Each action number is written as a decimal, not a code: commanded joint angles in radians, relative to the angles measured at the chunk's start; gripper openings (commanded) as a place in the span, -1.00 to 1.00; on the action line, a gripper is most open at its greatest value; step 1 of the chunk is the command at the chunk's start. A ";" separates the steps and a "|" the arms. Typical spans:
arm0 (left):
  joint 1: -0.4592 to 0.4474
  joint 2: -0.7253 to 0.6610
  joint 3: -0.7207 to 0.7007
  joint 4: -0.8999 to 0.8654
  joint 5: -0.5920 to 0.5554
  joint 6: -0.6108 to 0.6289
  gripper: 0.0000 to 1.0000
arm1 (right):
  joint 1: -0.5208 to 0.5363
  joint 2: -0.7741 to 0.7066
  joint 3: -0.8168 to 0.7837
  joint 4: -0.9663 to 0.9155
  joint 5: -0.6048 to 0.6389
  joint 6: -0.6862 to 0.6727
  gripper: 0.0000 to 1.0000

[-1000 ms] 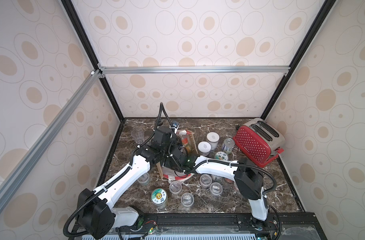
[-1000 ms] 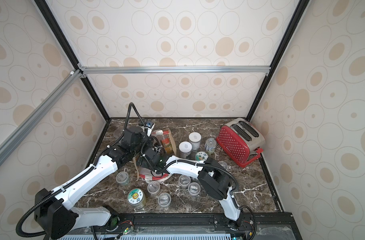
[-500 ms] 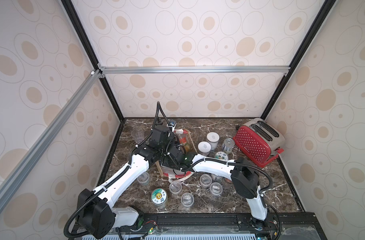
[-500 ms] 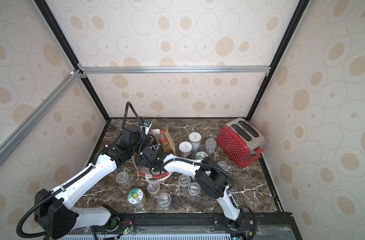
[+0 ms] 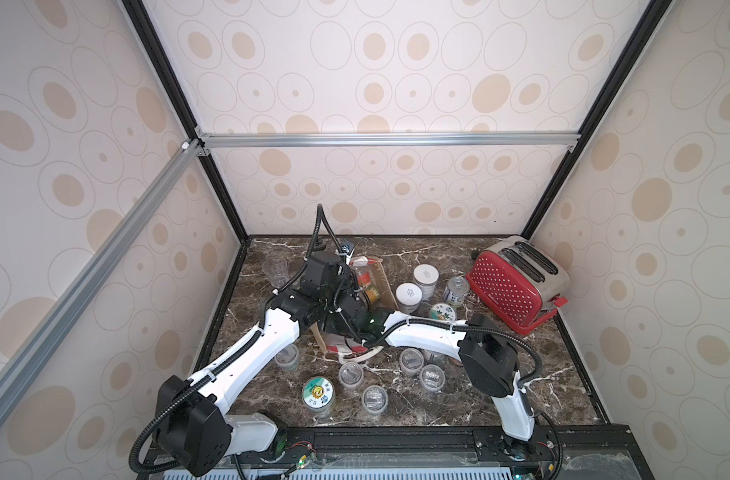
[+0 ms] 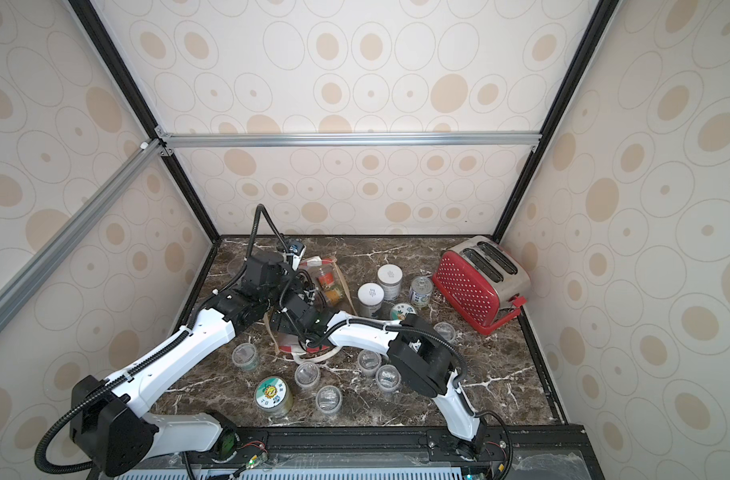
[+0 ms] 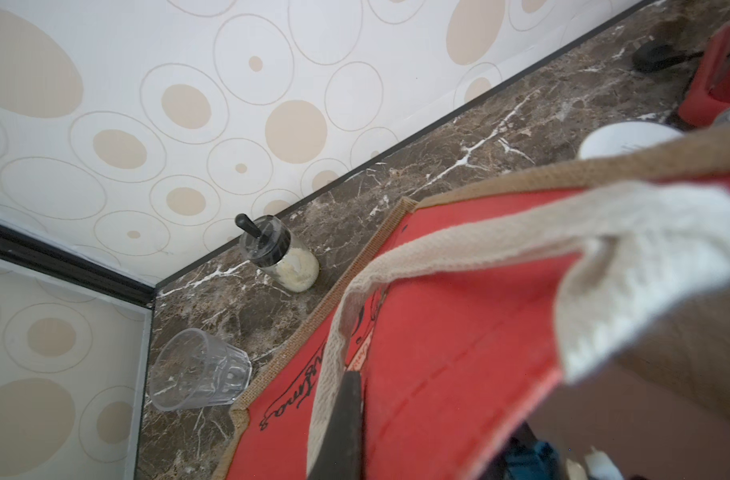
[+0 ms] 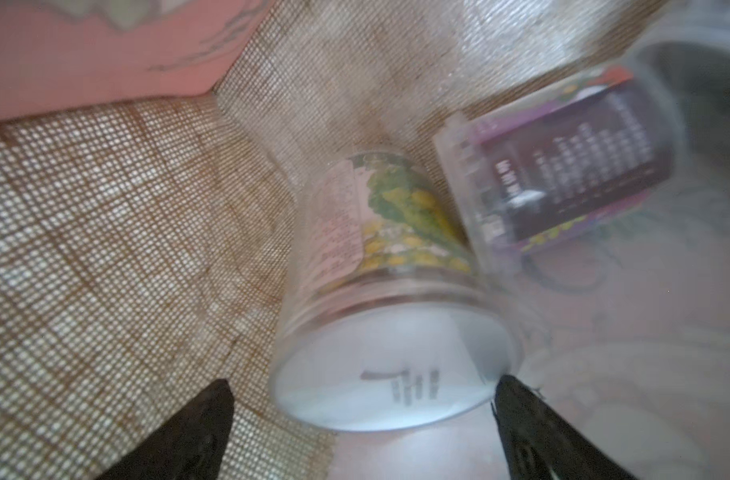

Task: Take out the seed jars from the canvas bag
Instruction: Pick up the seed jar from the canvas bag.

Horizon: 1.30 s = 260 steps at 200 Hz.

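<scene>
Jar (image 8: pixel 392 316) between spread right claw (image 8: pixel 363 386)

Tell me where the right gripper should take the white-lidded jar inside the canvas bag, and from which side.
Probably across the lid rim, coming straight in lid-first. The white-lidded jar points its lid at the open right gripper, whose fingers flank it, so that end is free. A purple-labelled jar crowds its body, and the canvas bag wall hems in the rest.

seed jars (image 8: pixel 392 299) inside canvas bag (image 7: pixel 458 332), glass (image 7: pixel 197 370) left of it; toaster (image 5: pixel 517 286) far right
</scene>
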 commanded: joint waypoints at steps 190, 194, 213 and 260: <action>-0.050 -0.035 0.068 -0.087 0.282 -0.020 -1.00 | -0.057 0.112 -0.147 0.064 0.029 -0.162 0.97; -0.049 -0.033 0.070 -0.089 0.287 -0.022 -1.00 | -0.057 0.112 -0.151 0.068 0.025 -0.163 0.97; -0.046 -0.034 0.071 -0.087 0.291 -0.026 -1.00 | -0.057 0.118 -0.161 0.074 0.020 -0.166 0.93; -0.039 -0.054 0.060 -0.069 0.267 -0.034 -1.00 | -0.065 0.110 -0.142 0.034 0.025 -0.164 0.68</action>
